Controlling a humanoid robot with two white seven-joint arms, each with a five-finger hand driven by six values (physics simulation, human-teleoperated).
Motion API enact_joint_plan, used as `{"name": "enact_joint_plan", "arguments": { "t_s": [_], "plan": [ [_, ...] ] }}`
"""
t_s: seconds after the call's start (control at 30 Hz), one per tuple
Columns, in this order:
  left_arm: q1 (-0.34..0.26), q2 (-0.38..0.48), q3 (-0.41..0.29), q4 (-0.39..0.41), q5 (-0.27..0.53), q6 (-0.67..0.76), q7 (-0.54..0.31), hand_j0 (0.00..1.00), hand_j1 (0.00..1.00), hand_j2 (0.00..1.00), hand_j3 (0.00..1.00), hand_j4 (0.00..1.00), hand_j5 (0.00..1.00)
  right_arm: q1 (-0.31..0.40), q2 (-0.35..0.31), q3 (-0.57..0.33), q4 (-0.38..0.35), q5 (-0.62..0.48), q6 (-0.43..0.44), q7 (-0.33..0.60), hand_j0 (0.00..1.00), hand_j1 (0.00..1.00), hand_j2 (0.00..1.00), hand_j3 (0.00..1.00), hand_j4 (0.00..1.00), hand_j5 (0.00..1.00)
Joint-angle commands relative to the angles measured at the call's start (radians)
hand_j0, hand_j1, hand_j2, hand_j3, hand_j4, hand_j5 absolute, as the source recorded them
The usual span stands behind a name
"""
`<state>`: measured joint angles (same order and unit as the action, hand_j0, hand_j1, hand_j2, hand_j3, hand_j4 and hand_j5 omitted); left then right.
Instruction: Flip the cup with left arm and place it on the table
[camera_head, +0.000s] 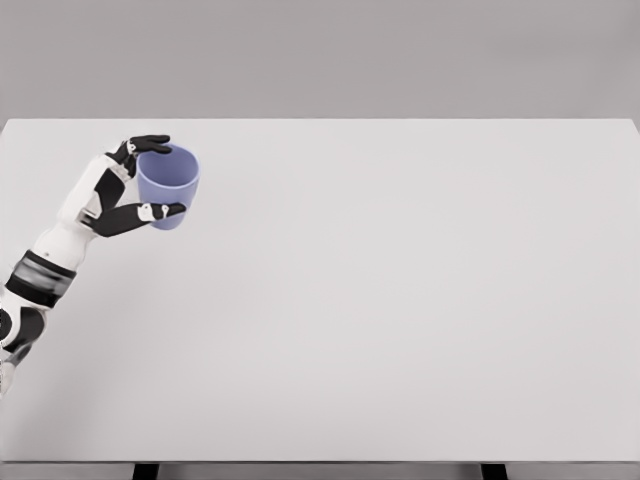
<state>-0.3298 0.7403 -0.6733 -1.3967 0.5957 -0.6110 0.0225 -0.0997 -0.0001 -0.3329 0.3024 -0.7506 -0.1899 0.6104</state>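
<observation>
White left arm (60, 240) with black-and-grey wrist band, black joints, and black-and-white fingers (150, 145) on the robot hand (125, 185)

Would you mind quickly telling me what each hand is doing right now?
Left hand: closed around the blue cup, opening facing up, above the white table.
Right hand: not in view.

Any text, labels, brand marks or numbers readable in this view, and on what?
None: no writing shows anywhere.
The blue cup, held in the left hand, is plain.
The white table is unmarked.
The arm's white and black panels carry no legible marks.
</observation>
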Motion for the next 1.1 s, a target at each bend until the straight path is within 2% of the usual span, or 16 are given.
{"name": "enact_joint_plan", "arguments": {
  "t_s": [0.0, 0.5, 0.97, 1.0, 1.07],
  "plan": [
    [0.002, -0.018, 0.003, -0.001, 0.003, 0.000, -0.003, 0.60, 0.60, 0.60, 0.60, 0.60, 0.60, 0.000, 0.000, 0.000, 0.000, 0.001, 0.000, 0.000, 1.00, 1.00, 1.00, 1.00, 1.00, 1.00],
    [0.008, -0.038, -0.011, 0.004, 0.006, 0.000, -0.007, 0.60, 0.60, 0.60, 0.60, 0.60, 0.60, -0.002, 0.000, 0.000, 0.000, 0.001, -0.002, 0.000, 1.00, 1.00, 1.00, 1.00, 1.00, 1.00],
    [0.048, -0.050, 0.008, -0.001, 0.019, 0.000, -0.003, 0.60, 0.60, 0.60, 0.60, 0.60, 0.60, -0.002, 0.000, 0.000, 0.000, 0.001, 0.000, 0.000, 1.00, 1.00, 1.00, 1.00, 1.00, 1.00],
    [0.048, -0.050, 0.008, -0.002, 0.019, 0.000, -0.003, 0.63, 0.63, 0.63, 0.63, 0.63, 0.63, -0.002, 0.000, 0.000, 0.000, 0.001, 0.000, 0.000, 1.00, 1.00, 1.00, 1.00, 1.00, 1.00],
    [0.048, -0.048, 0.008, -0.008, 0.019, 0.000, -0.003, 0.74, 0.74, 0.74, 0.74, 0.74, 0.74, -0.002, 0.000, 0.000, 0.000, 0.001, 0.000, 0.000, 1.00, 1.00, 1.00, 1.00, 1.00, 1.00]
  ]
}}
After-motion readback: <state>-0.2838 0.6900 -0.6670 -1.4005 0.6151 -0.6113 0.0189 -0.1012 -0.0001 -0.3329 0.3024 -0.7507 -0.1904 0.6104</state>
